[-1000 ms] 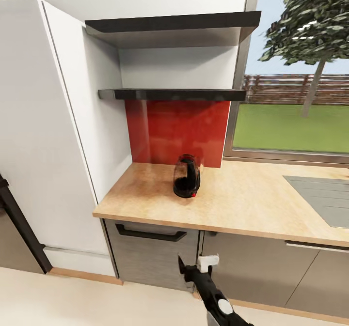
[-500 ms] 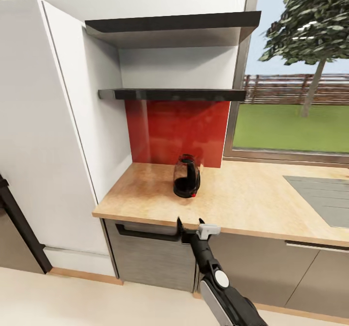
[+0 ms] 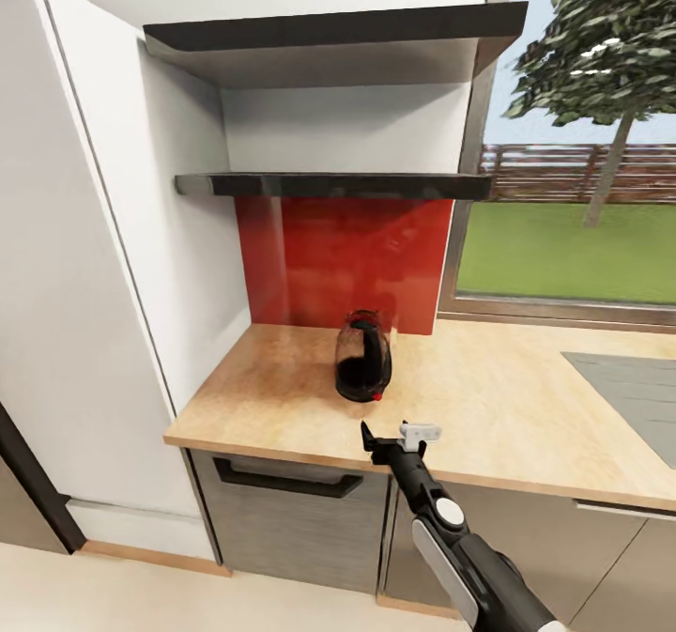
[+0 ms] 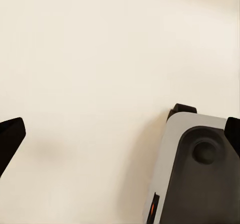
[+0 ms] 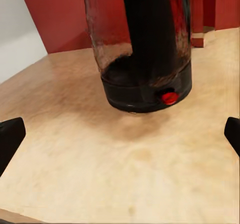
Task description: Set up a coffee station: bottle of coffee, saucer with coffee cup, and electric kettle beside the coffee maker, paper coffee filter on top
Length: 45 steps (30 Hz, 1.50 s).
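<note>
Since the earlier frames, the right gripper (image 3: 392,437) has risen from the cabinet front below the worktop edge to a position over the front edge of the countertop (image 3: 488,407), and the head camera has shifted slightly closer. Right gripper state: released, its two fingers spread wide with nothing between them; in the right wrist view the dark fingertips (image 5: 10,136) sit at opposite edges of the picture. The electric kettle (image 3: 362,358) stands upright on the countertop just ahead of this gripper, apart from it and not touched. Its dark glass body, black handle and black base with a red spot (image 5: 169,98) face the right gripper directly. Behind the kettle is a red wall panel (image 3: 347,256), and above that the thin kitchen shelf (image 3: 329,184), with a thicker dark board (image 3: 329,31) higher up. A tall white cabinet (image 3: 84,266) stands to the gripper's left, and a grey sink (image 3: 638,393) is set into the countertop well to its right. Left gripper (image 4: 120,129) state: released, fingers wide apart, pointing down at the pale floor (image 4: 90,59), with part of the robot's grey base (image 4: 195,169) near one finger.
</note>
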{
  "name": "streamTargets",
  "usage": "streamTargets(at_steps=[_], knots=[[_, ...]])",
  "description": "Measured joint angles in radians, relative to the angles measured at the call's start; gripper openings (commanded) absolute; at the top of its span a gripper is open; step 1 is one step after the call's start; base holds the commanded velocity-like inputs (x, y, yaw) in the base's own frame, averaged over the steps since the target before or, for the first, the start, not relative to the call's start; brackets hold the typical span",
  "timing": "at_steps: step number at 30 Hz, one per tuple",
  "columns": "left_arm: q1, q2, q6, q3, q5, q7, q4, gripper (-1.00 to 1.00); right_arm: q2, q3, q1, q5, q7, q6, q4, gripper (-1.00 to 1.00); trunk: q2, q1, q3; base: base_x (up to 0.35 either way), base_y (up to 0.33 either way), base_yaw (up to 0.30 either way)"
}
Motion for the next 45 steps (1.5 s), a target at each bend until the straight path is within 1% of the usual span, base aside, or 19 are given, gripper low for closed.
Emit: streamTargets(at_steps=[4, 14, 19, 26, 45], knots=[[0.000, 0.000, 0.001, -0.001, 0.000, 0.000, -0.001, 1.00, -0.007, -0.003, 0.000, -0.001, 0.000, 0.000, -0.004, 1.00, 0.000, 0.000, 0.000, 0.338, -0.097, 0.000], [0.001, 0.001, 0.002, -0.001, 0.000, 0.000, 0.001, 1.00, -0.010, -0.003, 0.000, 0.000, -0.001, 0.000, -0.009, 1.00, 0.000, 0.000, 0.000, 0.311, -0.091, 0.000], [0.008, 0.001, 0.001, -0.001, 0.000, 0.000, 0.001, 1.00, -0.016, -0.002, 0.000, 0.000, 0.001, 0.000, -0.009, 1.00, 0.000, 0.001, 0.000, 0.054, -0.011, 0.000], [0.013, 0.001, -0.003, -0.001, 0.000, 0.000, 0.001, 1.00, -0.016, 0.000, 0.000, 0.001, 0.001, 0.000, -0.009, 1.00, 0.000, 0.000, 0.000, 0.119, 0.052, 0.000], [0.014, 0.000, -0.004, -0.001, 0.000, 0.000, 0.001, 1.00, -0.015, 0.003, 0.000, 0.002, 0.001, 0.000, -0.010, 1.00, 0.000, 0.001, 0.000, 0.003, 0.023, 0.000]])
